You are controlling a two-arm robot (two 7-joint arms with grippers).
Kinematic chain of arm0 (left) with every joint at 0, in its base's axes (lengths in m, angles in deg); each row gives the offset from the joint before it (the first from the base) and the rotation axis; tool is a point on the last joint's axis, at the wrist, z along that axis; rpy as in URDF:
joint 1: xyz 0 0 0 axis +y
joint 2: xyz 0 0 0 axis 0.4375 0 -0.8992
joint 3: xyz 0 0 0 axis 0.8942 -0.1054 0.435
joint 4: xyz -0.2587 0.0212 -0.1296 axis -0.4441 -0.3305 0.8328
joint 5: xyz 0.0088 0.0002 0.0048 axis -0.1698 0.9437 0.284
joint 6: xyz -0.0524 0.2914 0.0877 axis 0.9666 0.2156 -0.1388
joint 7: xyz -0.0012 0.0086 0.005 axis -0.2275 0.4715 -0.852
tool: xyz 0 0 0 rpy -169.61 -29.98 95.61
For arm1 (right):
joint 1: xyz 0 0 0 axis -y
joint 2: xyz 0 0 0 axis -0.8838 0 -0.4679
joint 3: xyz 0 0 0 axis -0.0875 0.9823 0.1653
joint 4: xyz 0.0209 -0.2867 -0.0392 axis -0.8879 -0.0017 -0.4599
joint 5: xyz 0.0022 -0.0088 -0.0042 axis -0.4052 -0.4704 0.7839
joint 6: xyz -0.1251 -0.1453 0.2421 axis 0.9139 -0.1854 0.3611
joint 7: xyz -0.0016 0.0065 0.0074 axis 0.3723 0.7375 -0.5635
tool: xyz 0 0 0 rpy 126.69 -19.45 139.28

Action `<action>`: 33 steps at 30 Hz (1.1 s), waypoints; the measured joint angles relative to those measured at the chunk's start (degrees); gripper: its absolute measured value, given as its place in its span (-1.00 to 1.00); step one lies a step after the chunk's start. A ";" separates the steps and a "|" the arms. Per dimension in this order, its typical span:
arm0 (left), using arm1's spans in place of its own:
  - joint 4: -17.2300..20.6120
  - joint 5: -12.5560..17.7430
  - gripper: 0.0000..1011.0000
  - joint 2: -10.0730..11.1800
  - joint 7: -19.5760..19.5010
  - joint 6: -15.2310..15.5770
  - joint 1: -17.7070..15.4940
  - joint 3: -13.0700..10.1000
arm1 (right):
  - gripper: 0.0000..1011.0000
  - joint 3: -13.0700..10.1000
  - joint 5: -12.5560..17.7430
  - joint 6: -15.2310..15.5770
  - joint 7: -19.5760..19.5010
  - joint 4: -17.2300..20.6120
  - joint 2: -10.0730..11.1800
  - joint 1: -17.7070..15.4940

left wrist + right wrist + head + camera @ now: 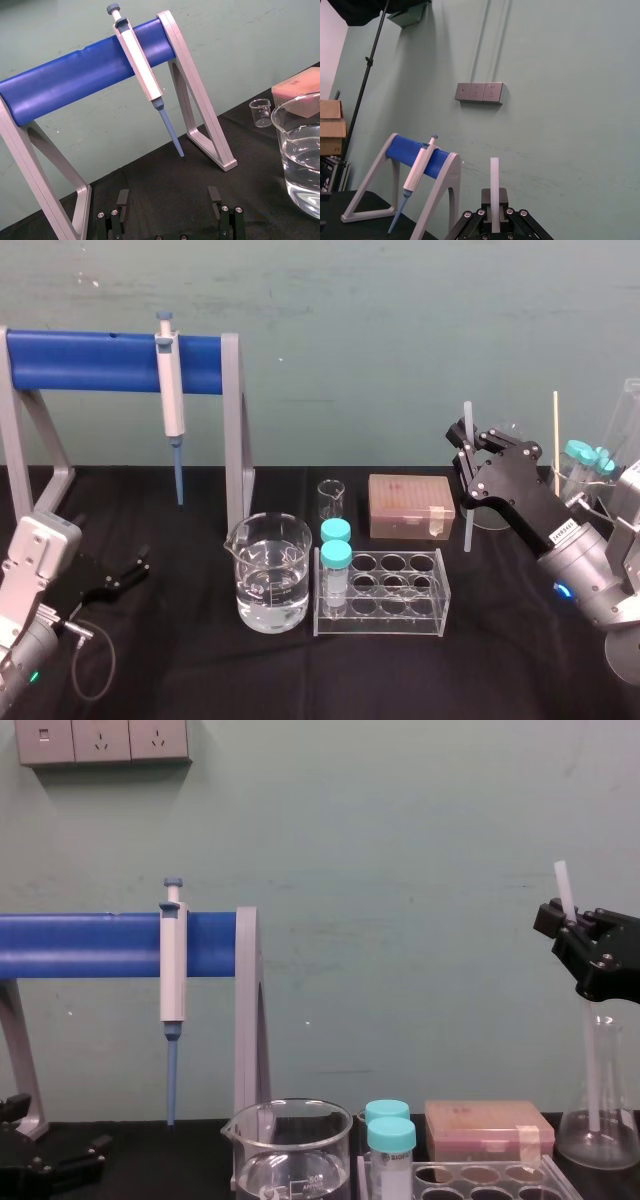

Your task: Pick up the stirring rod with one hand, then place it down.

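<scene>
The stirring rod [465, 532] is a thin translucent white stick held almost upright at the table's right side. My right gripper [470, 468] is shut on its upper part, with a short stub poking out above the fingers. In the chest view the rod [594, 1070] runs down from the right gripper [574, 934], and its lower end hangs in front of a glass flask [600, 1145], off the cloth. The right wrist view shows the rod [494, 187] rising between the black fingers [485, 220]. My left gripper [128, 572] rests low at the near left, open and empty, its fingers [122, 199] spread wide.
A beaker of water [270, 585] stands at the centre beside a clear tube rack [395, 592] holding two teal-capped tubes. Behind them are a small beaker [331, 498] and a pink tip box [410, 505]. A pipette [172, 390] hangs on the blue-barred stand [90, 360] at back left.
</scene>
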 joint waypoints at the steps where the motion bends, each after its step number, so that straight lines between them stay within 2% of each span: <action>1: 0.00 0.00 0.98 0.00 0.00 0.00 0.00 0.00 | -0.85 0.00 0.00 0.00 0.00 0.00 0.00 0.00; 33: 0.00 0.00 0.98 0.00 0.00 0.00 0.00 0.00 | -0.85 0.00 0.00 0.00 -0.01 0.00 0.00 0.00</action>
